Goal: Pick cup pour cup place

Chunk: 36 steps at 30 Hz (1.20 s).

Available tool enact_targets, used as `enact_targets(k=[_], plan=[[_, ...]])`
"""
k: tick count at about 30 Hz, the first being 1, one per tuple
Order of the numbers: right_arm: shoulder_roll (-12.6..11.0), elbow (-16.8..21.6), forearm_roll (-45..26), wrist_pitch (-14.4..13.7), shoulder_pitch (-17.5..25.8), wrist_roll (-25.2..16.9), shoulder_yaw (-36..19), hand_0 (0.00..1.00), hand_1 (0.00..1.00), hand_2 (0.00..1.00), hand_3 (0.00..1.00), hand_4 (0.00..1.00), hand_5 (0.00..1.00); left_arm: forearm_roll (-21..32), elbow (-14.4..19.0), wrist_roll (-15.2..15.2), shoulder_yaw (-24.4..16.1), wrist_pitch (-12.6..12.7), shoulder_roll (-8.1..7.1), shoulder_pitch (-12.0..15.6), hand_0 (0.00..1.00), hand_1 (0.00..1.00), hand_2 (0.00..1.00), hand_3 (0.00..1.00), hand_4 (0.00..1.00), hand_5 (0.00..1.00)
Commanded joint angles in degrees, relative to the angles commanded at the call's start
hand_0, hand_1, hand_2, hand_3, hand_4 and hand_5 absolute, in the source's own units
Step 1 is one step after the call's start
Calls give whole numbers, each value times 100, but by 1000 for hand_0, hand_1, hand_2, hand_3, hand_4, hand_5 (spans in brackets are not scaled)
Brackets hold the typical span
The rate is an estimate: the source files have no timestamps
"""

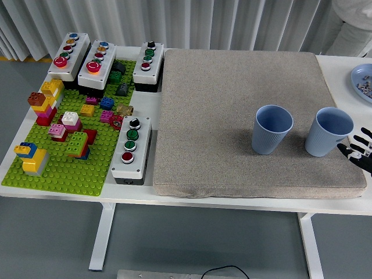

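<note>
Two pale blue ribbed plastic cups are seen upright on a grey felt-like mat (232,104) laid over the white table (343,64). The right-hand cup (329,132) stands at about 4 o'clock on the mat, close to its right edge; the left-hand cup (272,129) stands just beside it at 9 o'clock, apart from it. Whether either cup holds anything cannot be told.

The right hand (359,149) is seen at the picture's right edge, at 4 o'clock from the right-hand cup, near it but not touching. Its black fingers (349,147) are spread and nothing is held.

The cups are judged light, thin-walled and ribbed, likely to flex if squeezed and easily tipped on the soft mat. A wrap around the middle of the tapered wall, with moderate pressure, is judged safest.

A green brick baseplate (58,168) lies at 9 o'clock
</note>
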<state>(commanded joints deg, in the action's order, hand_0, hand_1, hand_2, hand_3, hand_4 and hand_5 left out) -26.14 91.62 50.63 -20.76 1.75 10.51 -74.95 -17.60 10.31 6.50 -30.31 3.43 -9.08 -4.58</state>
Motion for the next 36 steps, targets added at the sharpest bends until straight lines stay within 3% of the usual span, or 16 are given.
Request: enact_targets(k=[36], plan=[[183,-206,506,-211,-262,22,428,901,849,897,942,880,348,37,0,7,54,-2,14,31,708,728,796,644,504,948]])
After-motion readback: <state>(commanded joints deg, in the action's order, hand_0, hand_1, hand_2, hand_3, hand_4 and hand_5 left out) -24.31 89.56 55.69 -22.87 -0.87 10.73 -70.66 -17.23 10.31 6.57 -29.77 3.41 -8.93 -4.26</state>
